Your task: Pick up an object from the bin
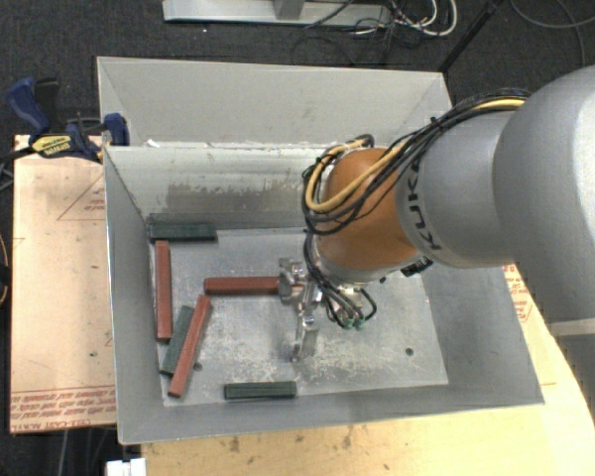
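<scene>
My gripper (302, 337) hangs low over the bin's middle, just above the bare floor. A red-brown flat bar (240, 286) lies crosswise to its upper left, and the bar's right end reaches the gripper's metal body. A dark green bar (260, 391) lies flat near the front wall, a little below and left of the gripper. I see nothing held in the gripper.
At the left lie a red-brown bar (164, 291) along the wall, a slanted red-brown bar (190, 345) and a dark green bar (177, 340) side by side. Another dark green bar (183, 232) rests against the back wall. The arm's orange cover and cables hide the bin's right middle.
</scene>
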`<state>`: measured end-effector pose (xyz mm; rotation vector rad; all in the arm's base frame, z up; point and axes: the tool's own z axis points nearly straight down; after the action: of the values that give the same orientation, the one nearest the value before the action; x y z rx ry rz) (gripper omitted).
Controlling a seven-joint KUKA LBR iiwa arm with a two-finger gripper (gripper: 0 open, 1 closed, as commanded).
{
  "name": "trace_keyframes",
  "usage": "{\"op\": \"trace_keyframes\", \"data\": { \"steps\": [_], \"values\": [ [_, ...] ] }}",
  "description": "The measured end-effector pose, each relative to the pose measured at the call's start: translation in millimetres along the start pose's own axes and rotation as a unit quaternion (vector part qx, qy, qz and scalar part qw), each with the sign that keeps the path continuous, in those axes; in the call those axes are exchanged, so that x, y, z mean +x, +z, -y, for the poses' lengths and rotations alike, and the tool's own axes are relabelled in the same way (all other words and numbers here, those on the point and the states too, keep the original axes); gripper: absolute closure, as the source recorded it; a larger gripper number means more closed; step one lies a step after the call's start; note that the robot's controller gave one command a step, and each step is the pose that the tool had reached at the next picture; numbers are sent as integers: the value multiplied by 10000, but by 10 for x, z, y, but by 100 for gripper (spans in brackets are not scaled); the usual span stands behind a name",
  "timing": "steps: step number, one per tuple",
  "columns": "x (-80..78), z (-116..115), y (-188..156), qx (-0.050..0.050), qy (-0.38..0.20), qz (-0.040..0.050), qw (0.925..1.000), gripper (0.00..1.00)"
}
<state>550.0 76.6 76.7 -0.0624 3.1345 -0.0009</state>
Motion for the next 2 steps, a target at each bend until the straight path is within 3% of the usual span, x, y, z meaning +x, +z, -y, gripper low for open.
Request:
{"op": "trace_keyframes", "data": {
  "steps": [1,2],
  "values": [
    [-307,-350,2,-9,339,-18,9994,0],
    [-809,-344,1,-13,-51,-19,10000,0]
  ]
}}
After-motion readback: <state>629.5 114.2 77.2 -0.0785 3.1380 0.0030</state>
